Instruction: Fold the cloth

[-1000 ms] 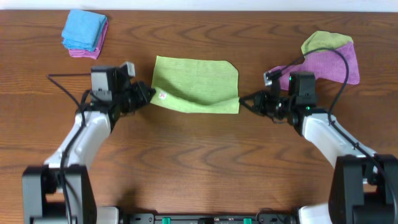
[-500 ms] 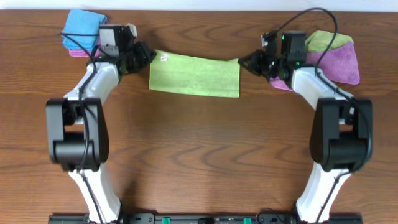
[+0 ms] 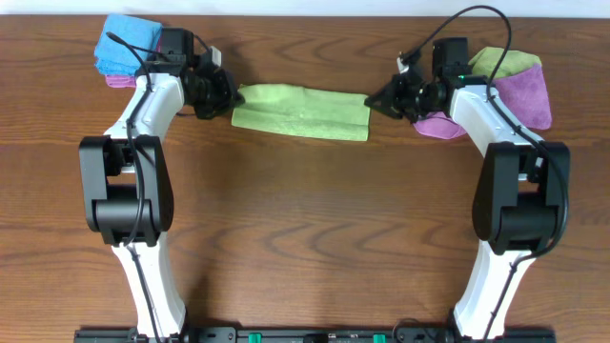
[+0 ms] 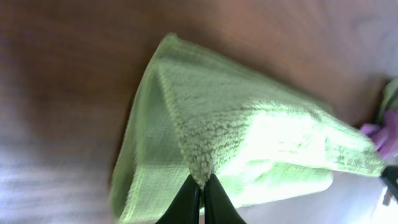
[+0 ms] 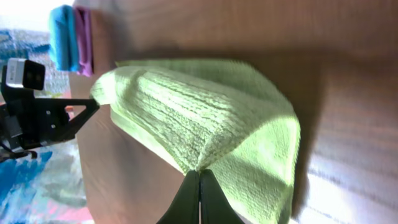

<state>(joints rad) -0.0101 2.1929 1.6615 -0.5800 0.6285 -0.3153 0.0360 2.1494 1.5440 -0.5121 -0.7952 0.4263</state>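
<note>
The lime-green cloth (image 3: pixel 301 111) lies folded over into a narrow band at the far middle of the table. My left gripper (image 3: pixel 232 96) is shut on its left end, and the pinched edge shows in the left wrist view (image 4: pixel 200 180). My right gripper (image 3: pixel 373 98) is shut on its right end, with the pinch in the right wrist view (image 5: pixel 199 169). The upper layer is lifted and stretched between the two grippers over the lower layer (image 4: pixel 155 168). The white tag is hidden.
A folded blue cloth on a purple one (image 3: pixel 126 48) sits at the far left by the left arm. A purple cloth (image 3: pixel 524 90) with a yellower-green cloth (image 3: pixel 496 62) lies at the far right under the right arm. The table's far edge runs close behind.
Both grippers carried the cloth's near edge to the far side, folding it over. The visible cloth went from a wide rectangle to a narrow band. Both arms stretched out farther.
</note>
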